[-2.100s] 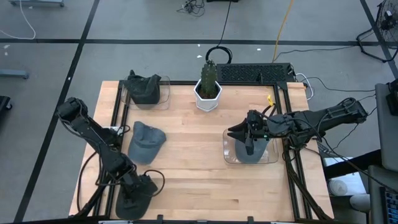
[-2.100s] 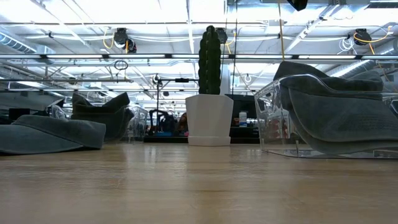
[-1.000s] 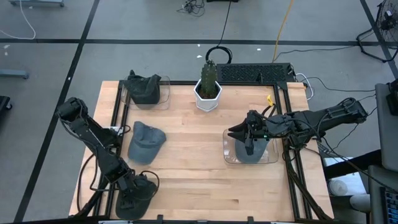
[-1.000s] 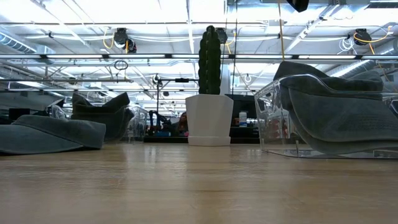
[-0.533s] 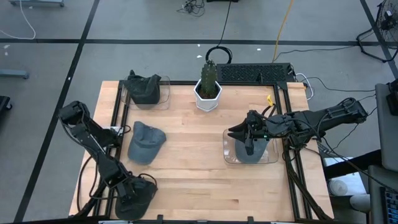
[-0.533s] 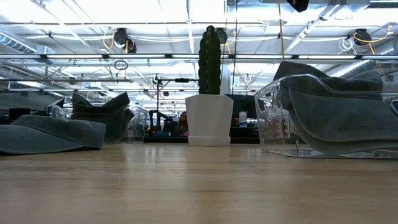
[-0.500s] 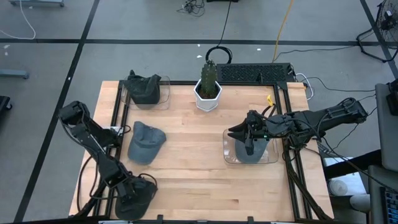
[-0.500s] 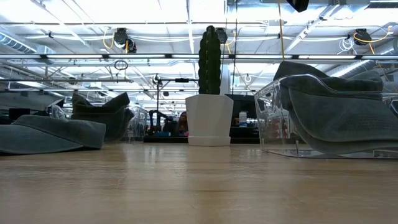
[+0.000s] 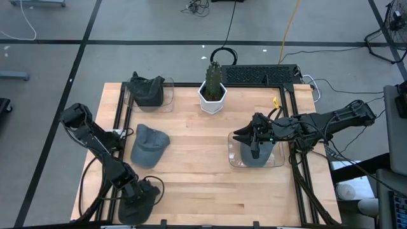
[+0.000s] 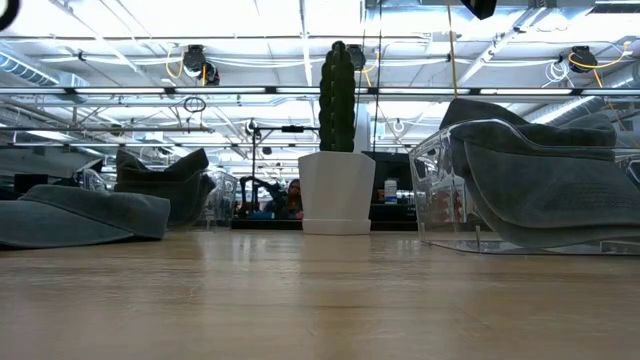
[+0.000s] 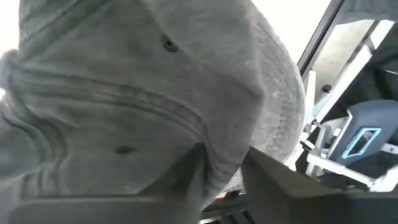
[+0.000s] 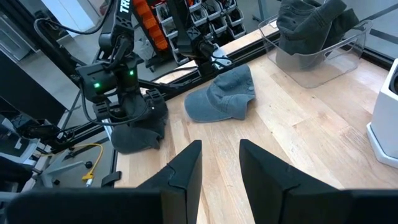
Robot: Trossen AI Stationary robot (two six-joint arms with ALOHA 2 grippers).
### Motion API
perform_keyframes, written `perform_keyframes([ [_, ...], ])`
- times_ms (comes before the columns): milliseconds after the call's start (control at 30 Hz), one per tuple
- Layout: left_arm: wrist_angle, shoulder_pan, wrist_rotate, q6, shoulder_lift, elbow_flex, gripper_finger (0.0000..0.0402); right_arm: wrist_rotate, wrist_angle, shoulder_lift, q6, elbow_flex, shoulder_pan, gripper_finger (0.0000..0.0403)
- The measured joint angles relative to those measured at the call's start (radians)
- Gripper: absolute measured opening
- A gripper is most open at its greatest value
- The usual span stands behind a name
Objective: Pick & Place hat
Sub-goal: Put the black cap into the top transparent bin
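A dark grey hat (image 9: pixel 137 208) lies at the table's near left corner; it also shows in the right wrist view (image 12: pixel 138 132). My left gripper (image 9: pixel 136 194) stands over this hat, closing on a fold of it, and the hat (image 11: pixel 143 93) fills the left wrist view. A lighter grey hat (image 9: pixel 149 145) rests flat on the table left of the middle. My right gripper (image 12: pixel 219 167) hovers open, with nothing between its fingers, above a clear bin (image 9: pixel 236 159) at the right that holds another hat (image 9: pixel 257 154). My left gripper is closing on a raised fold of the hat's cloth (image 11: pixel 224 163) between its two fingers (image 11: pixel 189 180). The fingers come slanting down from above. The hat's underside rests on the table (image 12: pixel 205 143).
A cactus in a white pot (image 9: pixel 213 95) stands at the far middle. A second clear bin (image 9: pixel 166 102) with a dark hat (image 9: pixel 146 91) sits at the far left. Bare wood lies between the bins, in the table's middle and near side.
My left gripper has rolled a little over the dark hat at the near left corner. The hats keep their places.
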Motion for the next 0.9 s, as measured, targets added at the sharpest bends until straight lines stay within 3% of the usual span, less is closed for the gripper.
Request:
perform_keyframes([
  [167,0.023,0.039,0.038,0.023,0.0,0.0,0.0017,0.0,0.0,0.0,0.0,0.0,0.0,0.0095],
  [400,0.029,0.094,0.05,0.053,0.0,0.054,0.001,0.0,0.0,0.0,0.0,0.0,0.0,0.0095],
  [567,-0.19,0.134,0.026,0.123,0.0,0.158,0.001,0.0,0.0,0.0,-0.002,0.0,0.0,0.0095],
  [733,-0.486,0.205,-0.098,0.274,0.0,0.34,0.0008,0.0,0.0,0.0,-0.008,0.0,0.0,0.0095],
  [900,-0.79,0.313,-0.355,0.459,-0.001,0.536,0.0006,0.001,0.0,0.0,-0.023,0.0,0.0,0.0095],
])
